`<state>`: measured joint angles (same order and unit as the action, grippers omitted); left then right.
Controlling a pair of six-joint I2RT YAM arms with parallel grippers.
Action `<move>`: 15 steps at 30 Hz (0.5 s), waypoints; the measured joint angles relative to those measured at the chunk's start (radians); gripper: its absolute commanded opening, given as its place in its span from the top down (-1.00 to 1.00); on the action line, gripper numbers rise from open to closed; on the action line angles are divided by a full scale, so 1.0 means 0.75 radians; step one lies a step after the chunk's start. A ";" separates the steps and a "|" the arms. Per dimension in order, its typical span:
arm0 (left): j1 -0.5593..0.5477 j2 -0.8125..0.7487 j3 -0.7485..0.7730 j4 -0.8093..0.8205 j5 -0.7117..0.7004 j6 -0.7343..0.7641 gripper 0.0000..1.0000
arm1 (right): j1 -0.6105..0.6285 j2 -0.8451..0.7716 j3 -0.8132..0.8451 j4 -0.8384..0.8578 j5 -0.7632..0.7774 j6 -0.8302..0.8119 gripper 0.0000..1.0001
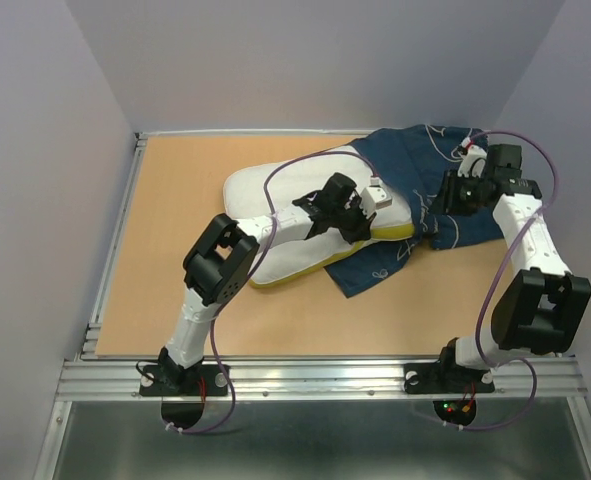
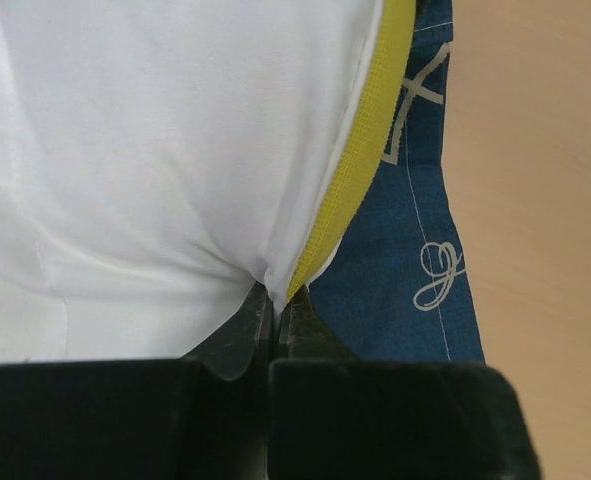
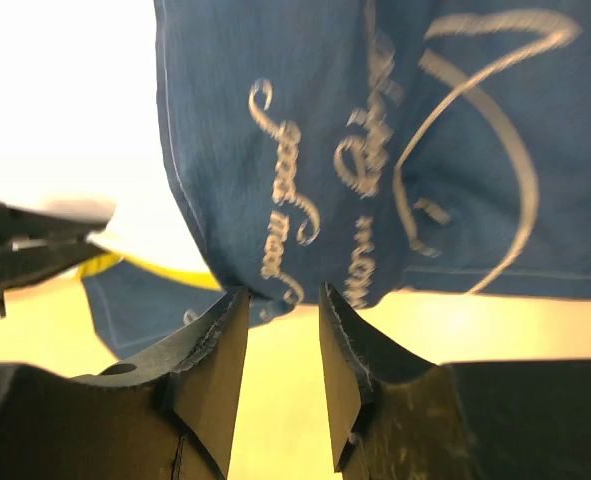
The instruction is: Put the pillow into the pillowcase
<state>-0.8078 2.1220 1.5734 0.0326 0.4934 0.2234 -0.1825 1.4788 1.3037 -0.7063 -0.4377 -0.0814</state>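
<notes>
The white pillow point(image 1: 275, 205) lies on the table, its right end inside the mouth of the navy pillowcase point(image 1: 425, 165). My left gripper point(image 1: 367, 228) is shut on the pillow's edge. In the left wrist view the jaws point(image 2: 275, 295) pinch the white fabric point(image 2: 155, 150) where it meets the yellow band point(image 2: 370, 150), with pillowcase cloth point(image 2: 405, 290) beside and under it. My right gripper point(image 1: 441, 200) is open at the pillowcase's near edge. In the right wrist view its fingertips point(image 3: 275, 300) stand apart just under a hanging fold of the pillowcase point(image 3: 375, 150), holding nothing.
The wooden table top point(image 1: 175, 200) is bordered by a metal rail point(image 1: 315, 375) at the near edge and grey walls on three sides. Purple cables point(image 1: 295, 170) loop over the pillow and beside the right arm. My left gripper's body shows in the right wrist view point(image 3: 25, 250).
</notes>
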 measured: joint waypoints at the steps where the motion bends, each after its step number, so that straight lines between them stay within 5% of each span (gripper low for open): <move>1: 0.000 0.006 0.000 -0.001 -0.001 -0.013 1.00 | 0.002 -0.001 -0.025 0.001 -0.012 0.005 0.21; 15: -0.004 0.013 -0.001 0.041 0.001 -0.182 1.00 | 0.234 0.000 -0.173 0.022 0.028 0.050 0.18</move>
<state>-0.8108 2.1319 1.5726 0.0635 0.4942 0.0872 -0.0067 1.4788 1.1740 -0.6899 -0.4168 -0.0437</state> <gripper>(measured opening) 0.048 0.403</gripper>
